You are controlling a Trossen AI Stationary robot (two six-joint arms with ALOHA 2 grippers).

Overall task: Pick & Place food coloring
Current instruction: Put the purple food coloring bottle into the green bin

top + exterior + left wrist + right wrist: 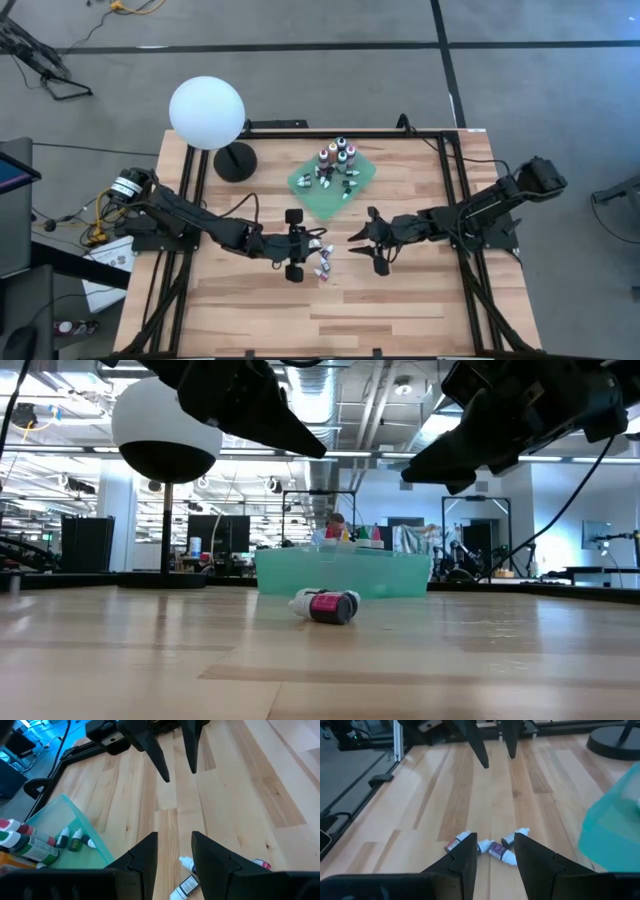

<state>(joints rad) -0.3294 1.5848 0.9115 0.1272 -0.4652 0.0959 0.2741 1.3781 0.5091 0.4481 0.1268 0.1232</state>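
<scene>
While both arms reach in toward the middle of the wooden counter (400, 310), a white globe lamp (207, 113) on a black round base (236, 162) stands at the far left part of it, beside a green square bin (333, 182). A few small bottles lie on the wood between the two tools.

The left tool (312, 256) hangs above the counter with its fingers (145, 857) parted by a moderate gap, and nothing sits between them. The right tool (362, 241) faces it from the other side, fingers (462, 857) likewise parted and holding nothing. Neither touches a bottle; in the low view both dark tools sit high above the wood.

A small cluster of food coloring bottles (324, 262) lies tipped over on the bare counter just below the left tool's tips. In the right wrist view three or four show, white-capped with dark and pink-red labels, lying at angles and close together (492, 848). The low view shows one on its side with a magenta label and a dark end (326, 605). More bottles (336, 164) stay in the green bin, some upright with dark caps, some small green ones lying flat (74, 840).
</scene>
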